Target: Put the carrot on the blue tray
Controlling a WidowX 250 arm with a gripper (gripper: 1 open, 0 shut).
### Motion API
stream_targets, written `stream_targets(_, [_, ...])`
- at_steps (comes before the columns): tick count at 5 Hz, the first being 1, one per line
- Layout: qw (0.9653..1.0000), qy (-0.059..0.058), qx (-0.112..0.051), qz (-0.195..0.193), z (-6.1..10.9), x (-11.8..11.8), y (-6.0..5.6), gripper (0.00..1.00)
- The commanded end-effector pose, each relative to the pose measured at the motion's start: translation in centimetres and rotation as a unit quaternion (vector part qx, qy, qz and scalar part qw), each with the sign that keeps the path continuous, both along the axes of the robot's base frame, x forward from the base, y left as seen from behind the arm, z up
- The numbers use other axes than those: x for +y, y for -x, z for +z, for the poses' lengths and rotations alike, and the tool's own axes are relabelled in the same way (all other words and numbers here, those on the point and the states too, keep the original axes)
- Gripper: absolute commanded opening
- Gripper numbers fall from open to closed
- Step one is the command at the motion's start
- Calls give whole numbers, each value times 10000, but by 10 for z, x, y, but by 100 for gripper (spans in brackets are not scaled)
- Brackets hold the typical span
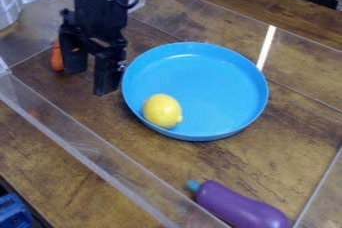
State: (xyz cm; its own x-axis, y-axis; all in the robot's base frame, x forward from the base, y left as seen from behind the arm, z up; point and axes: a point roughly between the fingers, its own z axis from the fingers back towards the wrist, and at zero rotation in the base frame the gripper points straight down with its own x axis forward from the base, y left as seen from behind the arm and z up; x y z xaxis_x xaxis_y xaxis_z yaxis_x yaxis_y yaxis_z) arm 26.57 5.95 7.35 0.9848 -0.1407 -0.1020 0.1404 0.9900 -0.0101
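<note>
The small orange toy carrot [58,58] lies on the wooden table [80,152], left of the round bright-blue plastic tray [234,67] and not yet on it. The black gripper [86,73] hangs over it, jaws spread and empty; grasp, lift and placement remain.

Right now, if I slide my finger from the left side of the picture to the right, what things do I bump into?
carrot → pincer → lemon → eggplant. The lemon sits inside the blue tray.
</note>
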Motion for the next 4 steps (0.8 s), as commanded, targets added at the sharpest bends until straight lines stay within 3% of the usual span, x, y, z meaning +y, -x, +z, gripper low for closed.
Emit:
stream_targets(1, [9987, -122, -474, 112, 33, 7, -7, 100])
stream_targets(2, [9977, -100, -665, 124, 47, 9, -10, 100])
stream_targets(4, [9945, -146, -924, 462, 49, 27, -7, 100])
